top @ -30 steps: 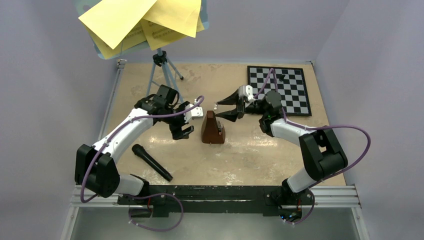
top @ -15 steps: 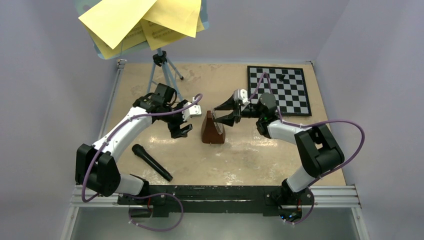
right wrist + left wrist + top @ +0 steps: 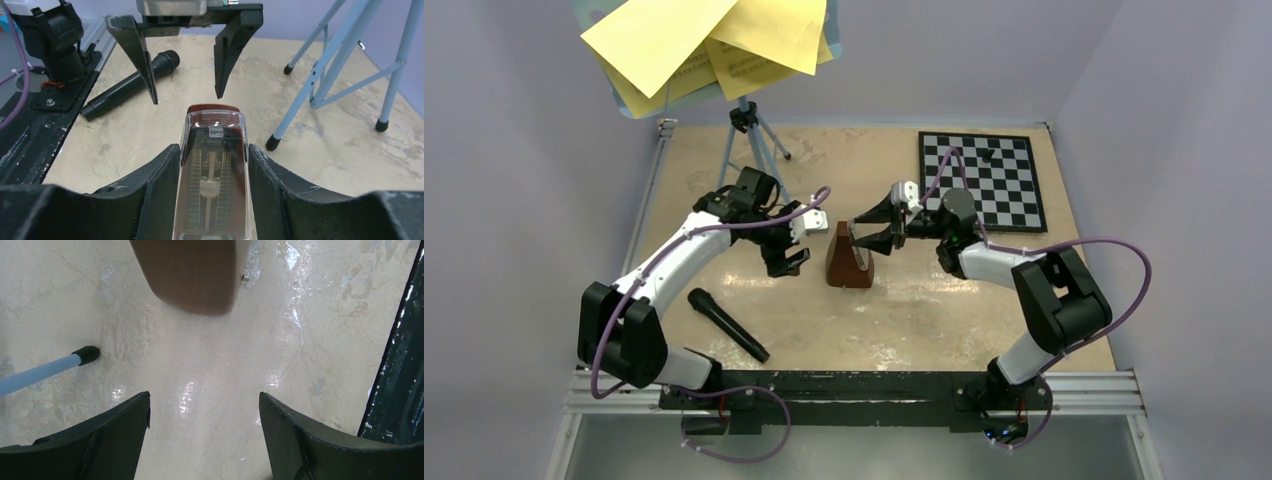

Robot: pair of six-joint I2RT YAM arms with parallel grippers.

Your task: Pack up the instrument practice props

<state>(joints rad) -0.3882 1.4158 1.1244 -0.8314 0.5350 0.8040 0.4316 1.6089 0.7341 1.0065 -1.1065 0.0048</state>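
Metronome [image 3: 849, 268] upright on tan table [image 3: 924, 310], centre of the overhead view, between the two arms.

Right gripper [image 3: 859, 233] comes in level from the right of that frame. Jaws spread, one finger on each side of the metronome's upper part. In the right wrist view the fingers [image 3: 160, 180] pinch the clear front cover by its two side edges. Base of the metronome flat on the table.

Left gripper [image 3: 204, 396] just to the left of the metronome in the overhead view, pointing down, jaws wide apart with only bare table between them. Its camera shows the brown base at the top edge of the frame, apart from the fingertips.

Music stand [image 3: 749, 125] at upper left of the overhead view, tripod legs on the table; one black foot [image 3: 86, 354] at the left of the left wrist view. Sheet-music pages [image 3: 674, 40], yellow, overlapping on the stand's tray.

Microphone [image 3: 727, 324], black, lying at lower left. Chessboard [image 3: 989, 180] flat at upper right.
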